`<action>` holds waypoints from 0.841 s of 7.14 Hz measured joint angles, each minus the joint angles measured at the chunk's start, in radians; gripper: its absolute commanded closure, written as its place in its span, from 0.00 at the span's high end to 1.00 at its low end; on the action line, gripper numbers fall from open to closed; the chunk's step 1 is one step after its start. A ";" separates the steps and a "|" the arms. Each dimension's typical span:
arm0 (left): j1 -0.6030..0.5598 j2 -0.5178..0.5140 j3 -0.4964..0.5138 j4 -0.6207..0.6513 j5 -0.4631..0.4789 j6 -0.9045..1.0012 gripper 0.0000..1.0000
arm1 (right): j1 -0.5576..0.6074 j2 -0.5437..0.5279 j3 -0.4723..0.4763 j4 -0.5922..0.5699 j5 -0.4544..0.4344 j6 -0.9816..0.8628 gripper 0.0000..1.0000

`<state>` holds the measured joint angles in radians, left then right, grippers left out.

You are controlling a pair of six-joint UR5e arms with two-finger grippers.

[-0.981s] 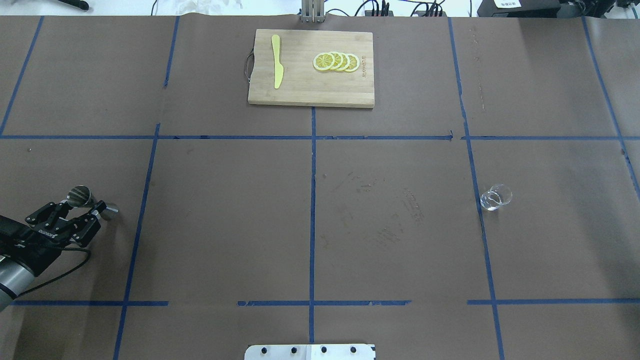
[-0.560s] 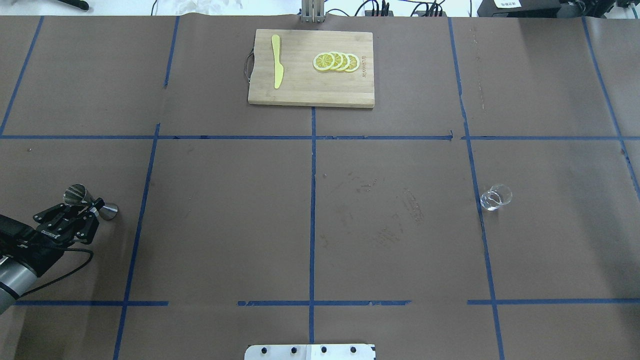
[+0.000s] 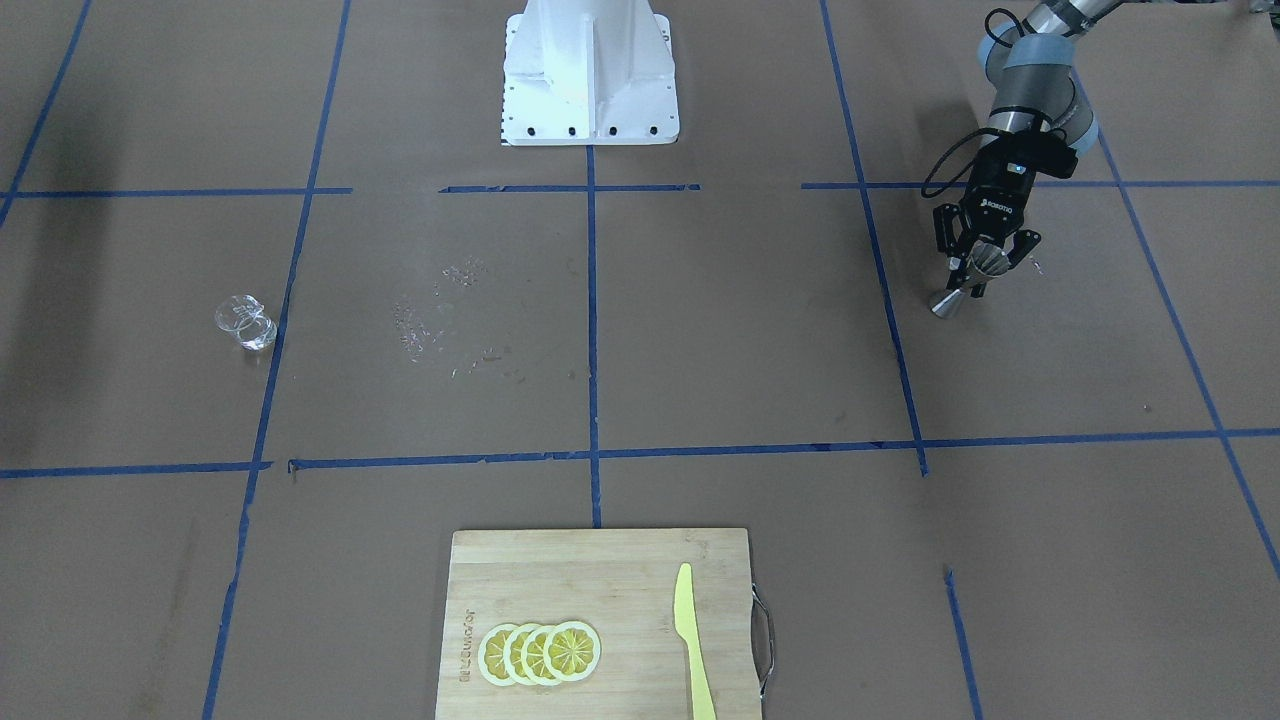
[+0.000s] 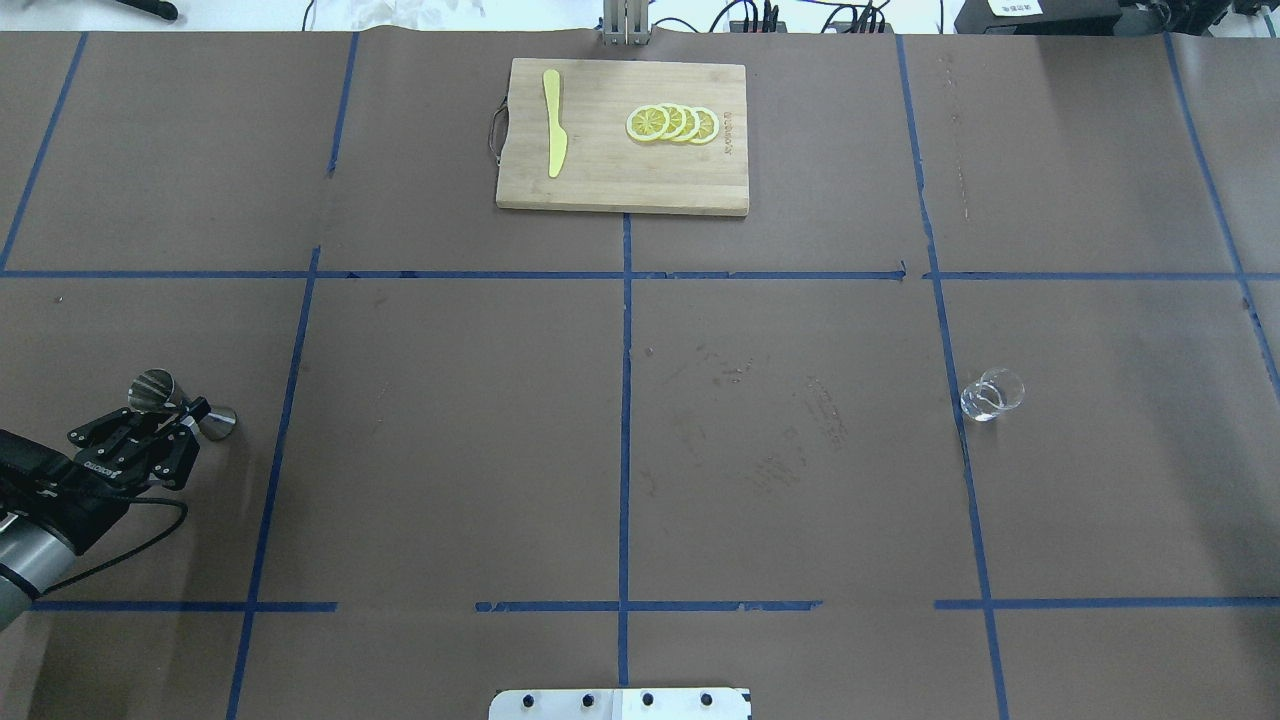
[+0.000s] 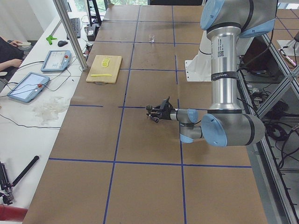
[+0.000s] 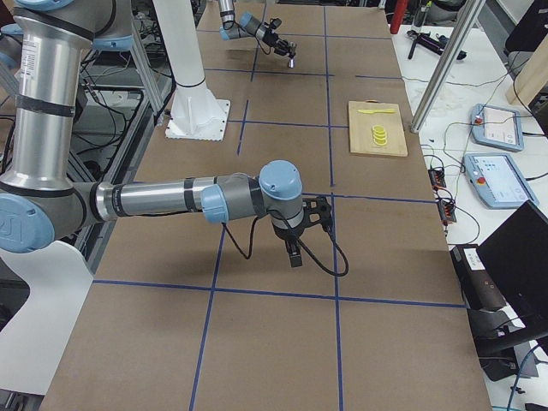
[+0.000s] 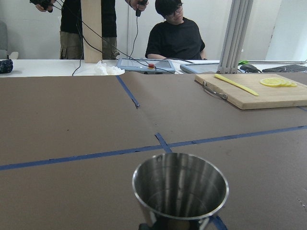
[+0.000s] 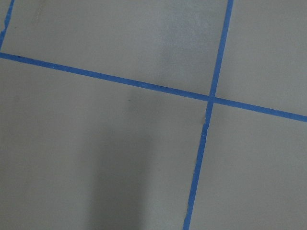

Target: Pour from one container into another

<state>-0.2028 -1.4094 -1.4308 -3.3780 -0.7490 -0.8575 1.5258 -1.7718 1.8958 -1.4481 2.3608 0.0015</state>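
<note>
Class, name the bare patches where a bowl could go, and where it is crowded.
Bare: the wide middle between the jigger and the glass cup, nearer the robot than the cutting board. Crowded: around the left gripper clamping the jigger, and on the board.

Robot lab: taped table [image 4: 450, 450], teach pendants [image 5: 56, 60]

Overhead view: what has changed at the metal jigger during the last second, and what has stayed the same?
The left gripper, open around the jigger a second ago, has closed on its narrow waist; the jigger's top shifted slightly toward the view's left. Since then, nothing more moved. The glass cup, the cutting board, the knife and the lemon slices stayed in place.
</note>
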 measured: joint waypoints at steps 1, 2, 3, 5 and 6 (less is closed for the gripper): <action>0.001 0.000 0.002 0.000 -0.001 0.000 0.39 | 0.000 0.000 -0.001 0.000 0.000 0.000 1.00; 0.001 0.000 0.003 -0.001 -0.001 0.000 0.37 | -0.001 0.000 -0.001 0.000 0.000 0.000 1.00; 0.002 0.000 0.004 -0.001 -0.001 0.000 0.24 | -0.001 0.000 -0.001 0.000 -0.001 0.000 1.00; 0.002 0.000 0.004 -0.001 0.000 0.000 0.00 | 0.000 0.000 -0.001 0.000 -0.001 0.000 1.00; 0.002 0.000 0.004 -0.002 0.000 0.000 0.00 | 0.000 0.000 -0.001 0.000 -0.002 0.000 1.00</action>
<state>-0.2010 -1.4095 -1.4268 -3.3797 -0.7488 -0.8575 1.5261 -1.7718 1.8945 -1.4481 2.3593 0.0015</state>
